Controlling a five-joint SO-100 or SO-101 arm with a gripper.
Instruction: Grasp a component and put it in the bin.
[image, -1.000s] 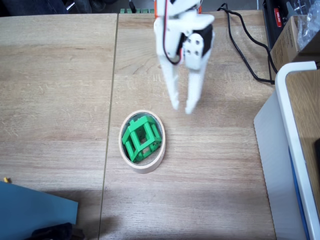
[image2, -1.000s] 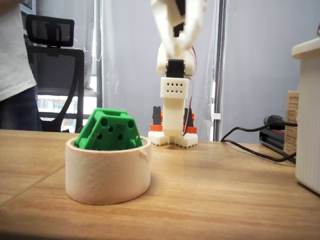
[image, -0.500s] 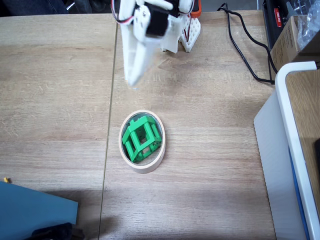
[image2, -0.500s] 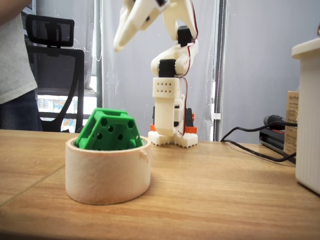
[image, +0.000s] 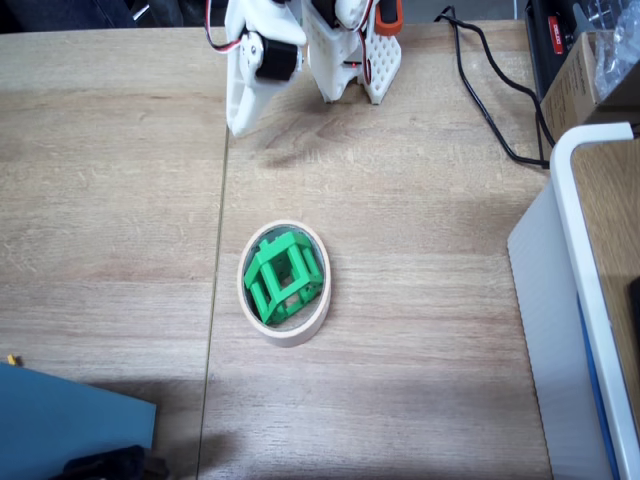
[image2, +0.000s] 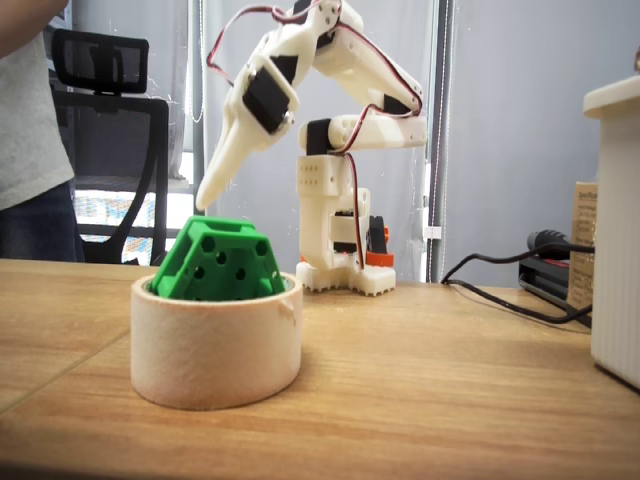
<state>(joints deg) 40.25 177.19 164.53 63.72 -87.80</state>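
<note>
Component (image: 284, 278), bright green with lattice sides, sits inside the bin (image: 310, 324), the beige tape ring, near the middle of the desk (image: 420, 300) in a fixed view from above. From the low side fixed view the component (image2: 218, 262) is tilted, its holed face toward the camera, top poking above the bin (image2: 215, 345) rim.

Gripper (image: 238, 122) is up at 11 o'clock from the bin in the top view, well apart from it, hanging over the desk with a shadow at its 3 o'clock. Side view shows the gripper (image2: 207, 196) pointing down and left, tip above the component with a gap, not touching. Fingers look pressed together and empty, no gap seen between them in either view.

White arm base (image: 365, 55) stands at 12 o'clock on the desk edge, orange part at its back. Side view shows the arm (image2: 340, 130) folded, red and black wires looped along it.

Black cable (image: 490, 110) runs across the desk at 1 o'clock. Large white container (image: 575, 300) with a blue edge takes the 3 o'clock side. Blue sheet (image: 70, 425) lies at 7 o'clock in the corner. Seam (image: 218, 250) between desk boards runs just beside the bin at its 9 o'clock.

Side view: office chair (image2: 105, 130) and a person (image2: 30, 130) in a grey shirt at 9 o'clock behind the desk.
</note>
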